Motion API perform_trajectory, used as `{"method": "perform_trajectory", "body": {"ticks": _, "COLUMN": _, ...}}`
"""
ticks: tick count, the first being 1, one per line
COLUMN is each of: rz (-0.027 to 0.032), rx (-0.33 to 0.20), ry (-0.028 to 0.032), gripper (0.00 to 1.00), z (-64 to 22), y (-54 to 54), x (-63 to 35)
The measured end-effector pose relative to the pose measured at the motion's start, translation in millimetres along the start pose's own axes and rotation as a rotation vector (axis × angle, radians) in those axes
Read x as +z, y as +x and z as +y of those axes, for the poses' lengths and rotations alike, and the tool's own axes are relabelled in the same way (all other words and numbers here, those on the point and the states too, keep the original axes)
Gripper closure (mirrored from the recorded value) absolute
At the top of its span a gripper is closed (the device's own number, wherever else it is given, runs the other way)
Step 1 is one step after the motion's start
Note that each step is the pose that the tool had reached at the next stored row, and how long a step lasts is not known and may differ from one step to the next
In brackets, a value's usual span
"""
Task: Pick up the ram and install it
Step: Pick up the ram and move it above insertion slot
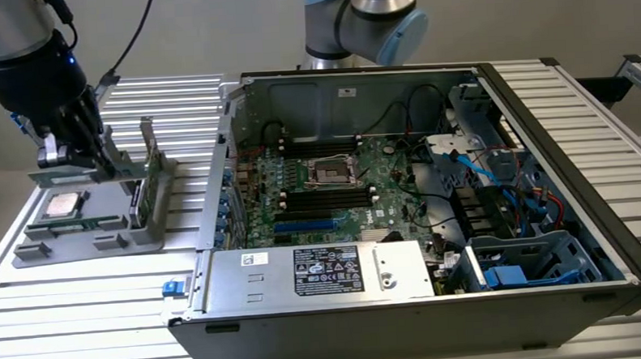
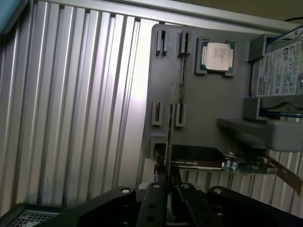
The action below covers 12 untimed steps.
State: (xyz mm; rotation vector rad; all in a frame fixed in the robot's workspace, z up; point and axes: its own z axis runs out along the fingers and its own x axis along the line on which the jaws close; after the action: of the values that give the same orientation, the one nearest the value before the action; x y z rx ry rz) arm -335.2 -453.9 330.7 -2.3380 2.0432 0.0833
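Note:
The ram (image 2: 170, 127) appears edge-on in the wrist view, a thin stick running out from between my fingers above the grey parts tray (image 2: 203, 94). My gripper (image 2: 166, 182) is shut on its middle part. In the exterior view my gripper (image 1: 102, 163) hangs over the grey tray (image 1: 85, 238) at that view's left, outside the open computer case (image 1: 578, 136). The green motherboard (image 1: 343, 203) lies inside the case, with black memory slots (image 1: 327, 197) below its processor socket (image 1: 329, 171).
A silver processor chip (image 1: 62, 205) rests in the tray, and a card (image 1: 148, 183) stands upright in it beside my gripper. A hard drive (image 2: 279, 71) and a graphics card (image 2: 208, 161) lie nearby. The case wall (image 1: 225, 175) rises between tray and motherboard.

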Motion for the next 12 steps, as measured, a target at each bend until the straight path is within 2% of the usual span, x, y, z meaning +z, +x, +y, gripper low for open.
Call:
{"method": "perform_trajectory", "body": {"ticks": 6, "rz": -0.0065, "rx": 0.000, "ry": 0.0007, "gripper": 0.86, "z": -22.2, "y": 1.7, "x": -20.1}}
{"method": "perform_trajectory", "body": {"ticks": 12, "rz": -0.0184, "rx": -0.001, "ry": 0.0015, "gripper": 0.86, "z": -46.6, "y": 4.0, "x": -37.2}}
